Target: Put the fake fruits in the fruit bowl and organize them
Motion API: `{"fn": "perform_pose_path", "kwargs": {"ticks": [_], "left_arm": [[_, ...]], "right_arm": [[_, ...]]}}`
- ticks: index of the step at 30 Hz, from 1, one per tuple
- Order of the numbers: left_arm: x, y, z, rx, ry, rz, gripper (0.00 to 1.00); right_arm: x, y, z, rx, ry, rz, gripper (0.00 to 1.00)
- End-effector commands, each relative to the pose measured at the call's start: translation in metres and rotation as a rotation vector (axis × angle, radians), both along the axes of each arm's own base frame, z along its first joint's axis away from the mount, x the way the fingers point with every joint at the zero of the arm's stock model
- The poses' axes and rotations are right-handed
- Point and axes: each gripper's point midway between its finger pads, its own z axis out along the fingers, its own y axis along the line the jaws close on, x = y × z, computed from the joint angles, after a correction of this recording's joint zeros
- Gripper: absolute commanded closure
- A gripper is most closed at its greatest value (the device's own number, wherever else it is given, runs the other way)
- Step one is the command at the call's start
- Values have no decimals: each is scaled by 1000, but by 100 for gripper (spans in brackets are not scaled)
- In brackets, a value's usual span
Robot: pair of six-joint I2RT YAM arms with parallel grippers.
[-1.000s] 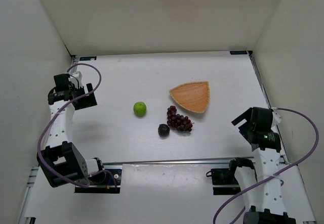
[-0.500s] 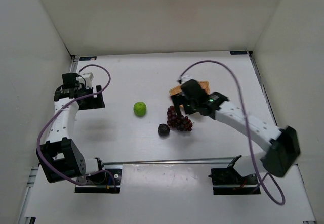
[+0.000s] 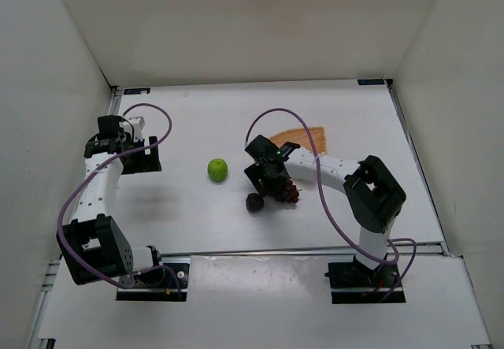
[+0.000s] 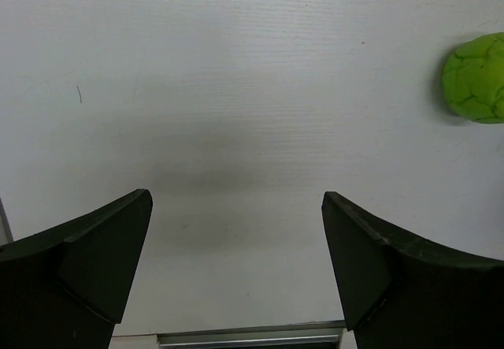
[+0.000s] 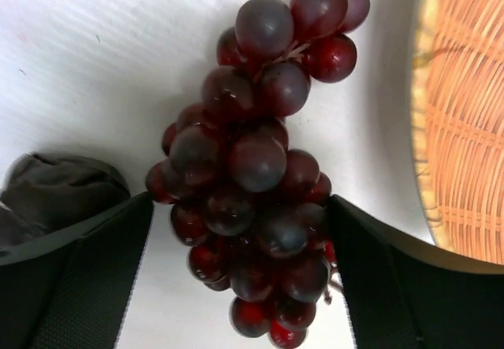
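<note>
The dark red-purple grape bunch (image 5: 252, 168) lies on the table between my right gripper's (image 5: 240, 207) open fingers, close to both pads. In the top view the right gripper (image 3: 272, 180) is low over the grapes (image 3: 288, 194). The dark purple plum (image 3: 254, 202) sits just left of them and shows as a dark lump (image 5: 63, 180) beside the left finger. The green round fruit (image 3: 218, 169) lies further left and also shows in the left wrist view (image 4: 475, 77). The wicker bowl (image 3: 307, 136) is partly hidden behind the right arm; its rim (image 5: 465, 128) lies right of the grapes. My left gripper (image 3: 148, 154) is open and empty.
White walls enclose the table on the left, back and right. A metal rail (image 3: 276, 251) runs along the near edge, and it shows below the left gripper (image 4: 236, 199) as a strip (image 4: 244, 338).
My right arm has swung out from the right side, passed over the bowl and come down around the grape bunch. The left gripper has shifted slightly. The fruits have not moved.
</note>
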Motion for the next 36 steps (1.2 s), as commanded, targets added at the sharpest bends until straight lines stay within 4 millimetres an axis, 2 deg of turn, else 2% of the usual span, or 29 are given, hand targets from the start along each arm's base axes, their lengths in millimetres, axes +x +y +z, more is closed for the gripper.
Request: {"fn": "perform_pose_path", "kwargs": {"ticks": [1, 3, 4, 6, 7, 9, 10, 13, 14, 16, 17, 18, 19, 20, 21, 22, 24, 25, 27, 28, 29, 32, 34, 35, 36], "left_arm": [[-2, -1, 2, 9, -6, -9, 0], [0, 0, 5, 10, -15, -9, 0], [0, -2, 5, 3, -17, -14, 0], [0, -1, 2, 6, -8, -22, 0], [-2, -2, 2, 4, 0, -22, 0], [-2, -2, 2, 4, 0, -22, 0], [-2, -2, 2, 4, 0, -22, 0], [-1, -3, -1, -6, 8, -26, 0], [1, -3, 2, -4, -1, -26, 0], [-1, -5, 2, -14, 6, -31, 0], [1, -4, 2, -14, 6, -31, 0], [1, -4, 2, -14, 6, -31, 0], [1, -4, 2, -14, 6, -31, 0], [2, -9, 3, -21, 4, -46, 0], [-1, -9, 2, -19, 13, -54, 0], [-1, -9, 2, -19, 13, -54, 0], [0, -16, 2, -19, 13, -78, 0], [0, -18, 2, -13, 12, -97, 0], [-2, -27, -2, -1, 22, -135, 0], [-4, -30, 0, 15, 24, -163, 0], [-7, -33, -2, 31, 34, -186, 0], [-2, -48, 13, 129, -3, -294, 0], [-4, -69, 25, 168, -24, -403, 0], [-5, -78, 29, 175, -31, -447, 0], [-10, -99, 34, 185, -38, -541, 0]], "right_arm": [[10, 11, 8, 48, 3, -22, 22], [3, 6, -3, 18, 43, -19, 36], [2, 8, -3, 27, 52, -24, 47], [-4, 12, 5, 57, 53, -17, 58], [-5, 15, 11, 82, 51, -24, 73], [-3, 21, 36, 153, 15, -33, 83], [-2, 26, 57, 211, -13, -38, 90], [4, 30, 97, 305, -75, -66, 95], [5, 26, 117, 350, -108, -79, 96], [14, 21, 145, 427, -142, -132, 96], [16, 15, 161, 466, -168, -158, 97], [20, 9, 168, 498, -172, -211, 97], [33, -9, 181, 520, -211, -287, 97], [39, -18, 185, 538, -220, -335, 99], [49, -30, 186, 545, -233, -416, 99], [65, -54, 190, 541, -272, -510, 99], [85, -77, 183, 531, -289, -621, 99], [101, -96, 175, 521, -284, -713, 99], [119, -108, 167, 520, -265, -770, 99], [132, -119, 148, 488, -233, -812, 99], [138, -118, 142, 497, -201, -814, 99], [158, -124, 122, 481, -129, -849, 99], [166, -123, 114, 471, -91, -856, 99], [168, -120, 112, 476, -76, -865, 95], [170, -122, 105, 469, -55, -875, 91]]}}
